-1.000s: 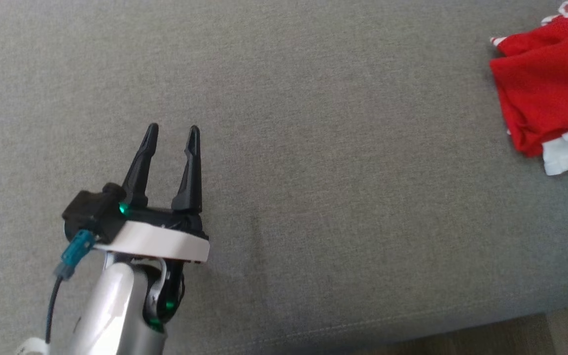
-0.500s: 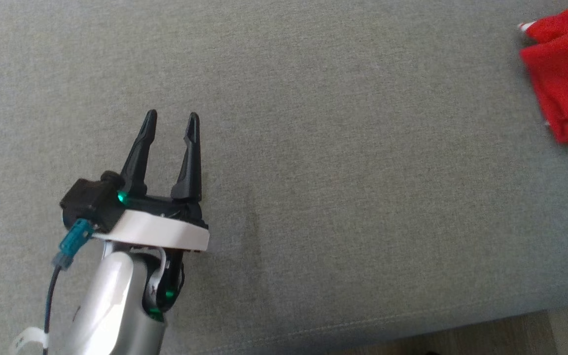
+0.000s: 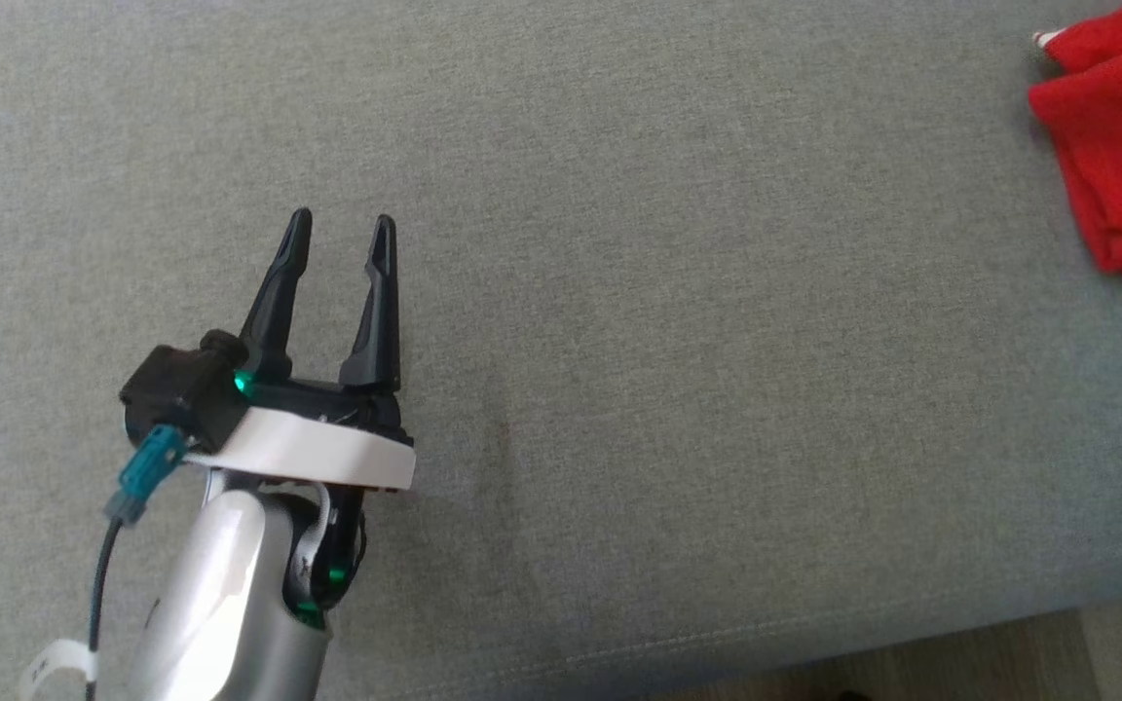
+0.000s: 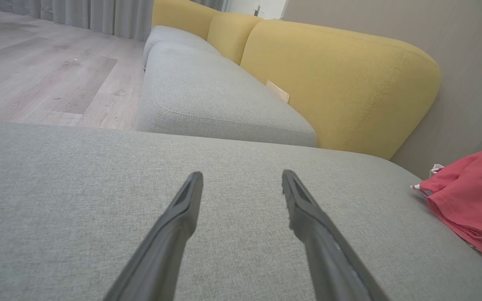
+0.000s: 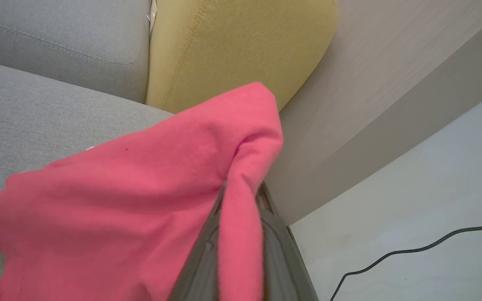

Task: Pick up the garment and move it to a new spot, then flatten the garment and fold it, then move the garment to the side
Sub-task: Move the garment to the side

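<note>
Garment (image 3: 1121, 146): red, bunched, at the far right of the grey seat cushion (image 3: 668, 341), one fold pinched between the closed fingers of the right gripper (image 5: 243, 200). Left gripper (image 3: 342, 220): jaws spread wide, empty, above bare cushion, well apart from the fabric. Handling, by judgement: keep the pinch firm, lift clear before carrying toward open cushion, avoid dragging.

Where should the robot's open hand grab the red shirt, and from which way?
Best guess: the thick folded edge of the garment that faces the left gripper. Come in low from the robot's left, across the gray cushion, because the cloth lies bunched there and that edge sticks out toward the open fingers. The right gripper pinches another part, so stay clear of it.
</note>
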Tool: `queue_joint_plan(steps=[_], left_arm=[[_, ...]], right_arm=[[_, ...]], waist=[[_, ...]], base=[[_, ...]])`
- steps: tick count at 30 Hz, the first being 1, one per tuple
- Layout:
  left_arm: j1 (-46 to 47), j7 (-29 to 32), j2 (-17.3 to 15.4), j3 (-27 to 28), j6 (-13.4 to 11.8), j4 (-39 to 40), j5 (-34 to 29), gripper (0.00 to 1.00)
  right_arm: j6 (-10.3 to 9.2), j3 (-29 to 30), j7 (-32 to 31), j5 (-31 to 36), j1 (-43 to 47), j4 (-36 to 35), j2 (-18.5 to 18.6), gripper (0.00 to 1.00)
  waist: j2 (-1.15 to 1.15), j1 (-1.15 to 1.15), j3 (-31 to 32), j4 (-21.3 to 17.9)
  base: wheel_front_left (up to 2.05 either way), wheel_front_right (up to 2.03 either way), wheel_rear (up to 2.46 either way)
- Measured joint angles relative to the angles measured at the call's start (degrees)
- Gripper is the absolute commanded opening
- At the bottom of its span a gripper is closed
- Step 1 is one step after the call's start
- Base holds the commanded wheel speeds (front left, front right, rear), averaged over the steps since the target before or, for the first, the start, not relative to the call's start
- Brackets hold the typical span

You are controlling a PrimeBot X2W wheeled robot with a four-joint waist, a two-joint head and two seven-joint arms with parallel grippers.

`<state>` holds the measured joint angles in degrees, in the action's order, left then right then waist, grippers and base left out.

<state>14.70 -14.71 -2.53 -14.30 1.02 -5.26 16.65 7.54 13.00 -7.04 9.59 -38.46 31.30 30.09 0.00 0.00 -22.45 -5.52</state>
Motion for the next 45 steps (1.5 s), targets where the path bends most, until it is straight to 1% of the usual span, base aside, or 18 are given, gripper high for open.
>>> queue_joint_plan(steps=[1, 2, 9, 13, 15, 18, 21, 23, 25, 27, 28, 31, 32, 33, 36, 39, 42, 45], left_arm=[[0.0, 0.0, 0.0, 0.0, 0.0, 0.0, 0.0, 1.00], [0.0, 0.0, 0.0, 0.0, 0.0, -0.1, 0.0, 1.00], [0.0, 0.0, 0.0, 0.0, 0.0, -0.6, 0.0, 1.00], [0.0, 0.0, 0.0, 0.0, 0.0, -0.8, 0.1, 1.00], [0.0, 0.0, 0.0, 0.0, 0.0, -0.9, 0.1, 1.00], [-0.1, 0.0, 0.0, 0.3, 0.0, -0.9, 0.2, 1.00], [-0.5, 0.0, 0.0, 0.8, -0.1, -0.5, 0.3, 1.00], [-1.1, 0.0, 0.0, 1.7, -0.6, 0.0, 0.7, 1.00], [-2.1, 0.0, 0.0, 2.5, -1.1, 0.7, 0.7, 1.00], [-3.4, 0.0, 0.0, 3.2, -1.3, 1.5, 0.8, 1.00], [-3.4, 0.0, 0.0, 3.2, -1.3, 1.5, 0.8, 1.00], [-5.4, 0.0, 0.0, 4.0, -1.6, 2.5, 1.3, 1.00], [-6.9, 0.0, 0.0, 4.3, -2.1, 3.3, 1.4, 1.00], [-7.8, 0.0, 0.0, 4.3, -2.1, 3.4, 1.5, 1.00], [-10.7, 0.0, 0.0, 4.3, -2.6, 3.5, 1.7, 1.00], [-13.6, 0.0, -0.1, 4.2, -2.6, 3.8, 1.6, 1.00], [-15.6, 0.0, -0.1, 4.1, -3.1, 3.8, 1.5, 1.00], [-17.2, 0.0, -0.1, 4.1, -3.6, 3.8, 1.5, 1.00]], right_arm=[[0.00, 0.2, -0.1, 0.0, 0.4, -0.7, -0.5, 0.50], [0.00, 0.2, -0.5, 0.0, 0.7, -1.5, -0.9, 1.00], [0.00, 0.4, -2.2, -0.2, 2.1, -6.6, -2.5, 1.00], [0.00, -1.1, -2.3, -0.5, 2.8, -9.2, -2.7, 1.00], [0.00, -2.0, -2.2, -1.4, 2.8, -10.6, -3.7, 1.00], [0.00, -4.5, -1.2, -3.7, 2.8, -12.8, -7.3, 1.00], [0.00, -8.0, 1.3, -7.2, 2.9, -14.9, -12.2, 1.00], [0.00, -10.1, 3.3, -9.3, 3.6, -16.2, -15.5, 1.00], [0.00, -11.7, 5.7, -11.5, 5.8, -17.0, -18.3, 1.00], [0.00, -12.0, 8.4, -13.9, 9.0, -16.9, -21.1, 1.00], [0.00, -12.0, 8.4, -13.9, 9.0, -16.9, -21.1, 1.00], [0.00, -13.0, 11.9, -17.3, 14.4, -16.0, -24.0, 1.00], [0.00, -13.5, 14.2, -19.2, 17.5, -15.1, -25.5, 1.00], [0.00, -13.5, 15.4, -20.3, 18.8, -14.5, -26.1, 1.00], [0.00, -13.6, 18.4, -22.6, 22.1, -13.5, -26.8, 1.00], [0.00, -16.3, 20.3, -26.2, 25.4, -12.9, -26.8, 1.00], [0.00, -18.6, 20.9, -28.2, 29.0, -12.1, -27.2, 1.00], [0.00, -18.3, 21.3, -29.9, 32.0, -12.0, -27.3, 1.00]], waist=[[0.00, 0.00, 0.0, 0.0], [0.00, 0.00, 0.1, 0.0], [0.00, 0.00, 0.8, -0.1], [0.00, 0.00, 1.6, 0.0], [0.00, 0.00, 2.2, 0.1], [0.00, 0.00, 3.6, 0.2], [0.00, 0.00, 5.4, 0.3], [0.00, 0.00, 6.9, 0.5], [0.00, 0.00, 8.6, 0.7], [0.00, 0.00, 10.3, 0.9], [0.00, 0.00, 10.3, 0.9], [0.00, 0.00, 12.9, 1.4], [0.00, 0.00, 14.6, 1.8], [0.00, 0.00, 15.5, 2.0], [0.00, 0.00, 17.8, 2.4], [0.00, 0.00, 19.6, 2.8], [0.00, 0.00, 21.1, 3.0], [0.00, -0.01, 22.0, 3.2]], base=[[0.00, 0.00, 0.00], [0.00, 0.00, 0.00], [0.00, 0.00, 0.00], [0.00, 0.00, 0.00], [0.00, 0.00, 0.00], [0.00, 0.00, 0.00], [0.00, 0.00, 0.00], [0.00, 0.00, 0.00], [0.00, 0.00, 0.00], [0.00, 0.00, 0.00], [0.00, 0.00, 0.00], [0.00, 0.00, 0.00], [0.00, 0.00, 0.00], [0.00, 0.00, 0.00], [0.00, 0.00, 0.00], [0.00, 0.00, 0.00], [0.00, 0.00, 0.00], [0.00, 0.00, 0.00]])
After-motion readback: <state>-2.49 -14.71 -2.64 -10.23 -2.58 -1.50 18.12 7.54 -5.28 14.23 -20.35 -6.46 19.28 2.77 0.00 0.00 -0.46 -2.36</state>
